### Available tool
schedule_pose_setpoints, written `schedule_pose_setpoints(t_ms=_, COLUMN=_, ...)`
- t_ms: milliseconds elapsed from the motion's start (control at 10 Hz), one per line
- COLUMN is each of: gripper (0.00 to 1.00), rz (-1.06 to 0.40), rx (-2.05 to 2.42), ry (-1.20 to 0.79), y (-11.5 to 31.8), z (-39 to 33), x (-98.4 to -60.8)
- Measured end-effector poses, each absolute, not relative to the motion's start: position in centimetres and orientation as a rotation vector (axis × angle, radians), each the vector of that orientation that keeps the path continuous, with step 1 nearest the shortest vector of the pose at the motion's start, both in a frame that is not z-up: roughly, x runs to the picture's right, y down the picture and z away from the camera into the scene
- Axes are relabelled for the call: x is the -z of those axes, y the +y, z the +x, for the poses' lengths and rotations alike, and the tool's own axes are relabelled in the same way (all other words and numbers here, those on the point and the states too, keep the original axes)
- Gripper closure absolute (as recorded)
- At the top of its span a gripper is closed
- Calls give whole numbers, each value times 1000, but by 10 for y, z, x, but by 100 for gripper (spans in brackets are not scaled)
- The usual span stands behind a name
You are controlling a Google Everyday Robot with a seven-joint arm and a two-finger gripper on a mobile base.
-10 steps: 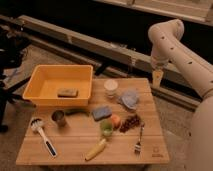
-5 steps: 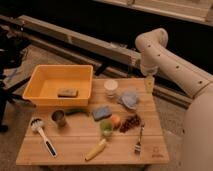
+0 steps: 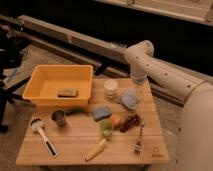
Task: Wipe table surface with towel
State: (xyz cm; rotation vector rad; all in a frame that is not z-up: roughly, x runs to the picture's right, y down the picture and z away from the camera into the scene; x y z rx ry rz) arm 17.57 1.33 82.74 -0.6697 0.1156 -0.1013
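The towel (image 3: 129, 98), a crumpled pale blue-grey cloth, lies on the wooden table (image 3: 75, 142) near its far right edge. My gripper (image 3: 139, 89) hangs down from the white arm (image 3: 165, 75), over the table beside the towel. I cannot tell whether it touches the cloth.
A yellow bin (image 3: 40, 80) holding a brown sponge (image 3: 67, 92) stands at the far left. A white cup (image 3: 111, 87) stands just left of the towel. In front of it lie a blue sponge (image 3: 101, 112), orange (image 3: 116, 120), grapes (image 3: 131, 122), fork (image 3: 139, 141), banana (image 3: 95, 150), metal cup (image 3: 59, 118) and brush (image 3: 42, 136).
The arm has swung left and down, bringing the gripper from beyond the table's right edge to over the table beside the towel. The objects on the table have not moved.
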Motion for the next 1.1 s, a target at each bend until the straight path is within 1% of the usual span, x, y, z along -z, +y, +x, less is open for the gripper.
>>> schedule_pose_setpoints(t_ms=400, gripper=20, rz=-691, rx=136, ry=38, y=53, z=125, x=-873)
schedule_pose_setpoints(t_ms=500, gripper=20, rz=-693, rx=132, ry=14, y=55, z=118, x=-882)
schedule_pose_setpoints(t_ms=800, gripper=20, rz=-704, rx=71, ry=-9, y=47, z=123, x=-902)
schedule_pose_setpoints(t_ms=1100, gripper=20, rz=-702, rx=1, ry=4, y=40, z=135, x=-915)
